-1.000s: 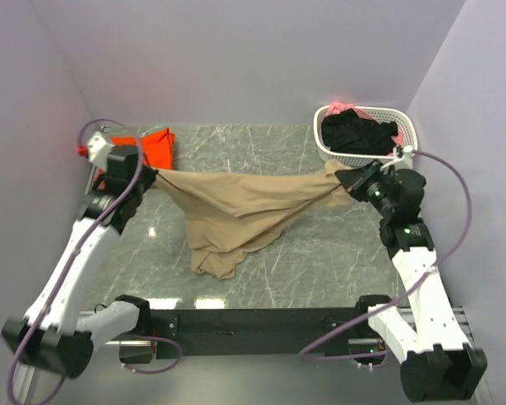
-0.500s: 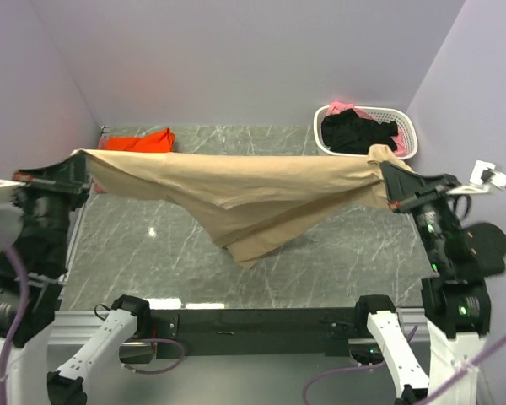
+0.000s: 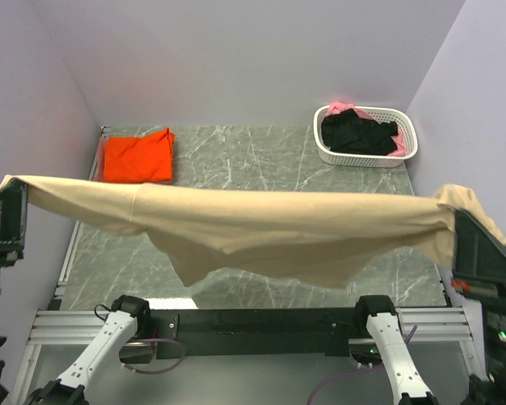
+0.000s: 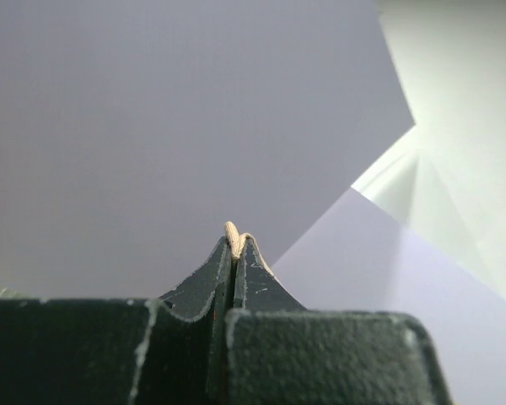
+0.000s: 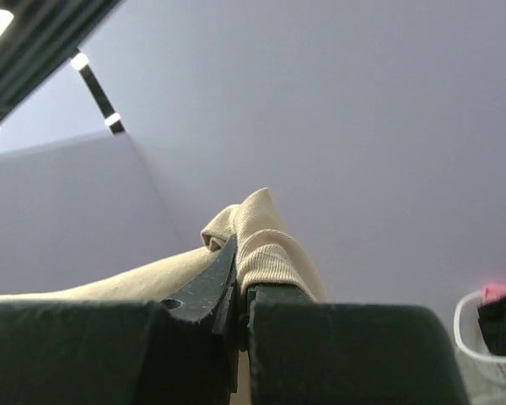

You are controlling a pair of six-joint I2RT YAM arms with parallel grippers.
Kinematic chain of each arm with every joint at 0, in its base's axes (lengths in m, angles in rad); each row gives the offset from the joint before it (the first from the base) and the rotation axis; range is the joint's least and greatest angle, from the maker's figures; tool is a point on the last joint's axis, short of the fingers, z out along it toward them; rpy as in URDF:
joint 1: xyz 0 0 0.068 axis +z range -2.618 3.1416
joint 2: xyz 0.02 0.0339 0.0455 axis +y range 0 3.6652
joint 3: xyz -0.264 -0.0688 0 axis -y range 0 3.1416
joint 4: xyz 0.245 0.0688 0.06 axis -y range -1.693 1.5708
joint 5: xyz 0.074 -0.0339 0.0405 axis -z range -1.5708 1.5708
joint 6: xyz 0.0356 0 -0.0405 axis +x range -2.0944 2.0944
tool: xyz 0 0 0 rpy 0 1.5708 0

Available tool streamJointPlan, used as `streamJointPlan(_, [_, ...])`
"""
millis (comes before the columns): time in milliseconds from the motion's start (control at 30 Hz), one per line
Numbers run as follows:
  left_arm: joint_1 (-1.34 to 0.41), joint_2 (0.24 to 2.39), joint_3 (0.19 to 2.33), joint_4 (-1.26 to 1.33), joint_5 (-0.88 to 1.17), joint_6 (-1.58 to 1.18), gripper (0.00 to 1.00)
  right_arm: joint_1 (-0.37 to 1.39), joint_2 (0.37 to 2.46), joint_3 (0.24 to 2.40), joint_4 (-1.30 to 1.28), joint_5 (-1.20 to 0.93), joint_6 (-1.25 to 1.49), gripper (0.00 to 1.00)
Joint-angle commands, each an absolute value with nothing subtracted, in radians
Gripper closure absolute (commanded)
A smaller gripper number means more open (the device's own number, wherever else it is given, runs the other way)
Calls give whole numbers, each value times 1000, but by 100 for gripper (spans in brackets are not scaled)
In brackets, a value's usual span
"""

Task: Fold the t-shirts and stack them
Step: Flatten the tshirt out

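Observation:
The tan t-shirt (image 3: 261, 224) hangs stretched wide in the air high above the table, between my two grippers. My left gripper (image 3: 15, 187) is shut on its left end; a bit of tan cloth (image 4: 234, 240) pokes out between the closed fingertips. My right gripper (image 3: 457, 218) is shut on its right end, with tan cloth (image 5: 261, 236) draped over the fingers. A folded orange t-shirt (image 3: 137, 156) lies at the table's back left. Black t-shirts (image 3: 358, 133) and a pink one (image 3: 343, 107) lie in the white basket (image 3: 367, 159).
The white slotted basket stands at the table's back right corner, also at the edge of the right wrist view (image 5: 481, 337). Purple walls enclose the table on three sides. The marble tabletop (image 3: 253, 160) shows behind the raised shirt.
Both arms have risen and spread apart toward the camera, lifting the tan shirt off the table and pulling it taut. The orange shirt is now uncovered.

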State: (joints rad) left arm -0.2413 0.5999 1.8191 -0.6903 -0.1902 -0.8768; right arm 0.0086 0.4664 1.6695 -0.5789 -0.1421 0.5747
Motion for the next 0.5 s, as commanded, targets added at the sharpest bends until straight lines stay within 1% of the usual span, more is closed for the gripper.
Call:
streamJointPlan(0, [-201,624,1920,-633,-46,-862,99,5,472,1776,-575,-83,542,100])
streamJointPlan(100, [-160,653,1995,-660,-37,-856,99,3,502,1842,-591,-72,532,100])
streamJointPlan(233, [-138,655,1971,-649,-77,-862,99,5,529,1809,-565,-74,529,100])
streamJointPlan(333, [-138,666,1875,-621,-112,-867,99,5,543,1721,-514,-80,534,100])
streamJointPlan(467, [-138,718,1690,-592,-159,-871,99,6,563,1530,-424,-74,545,100])
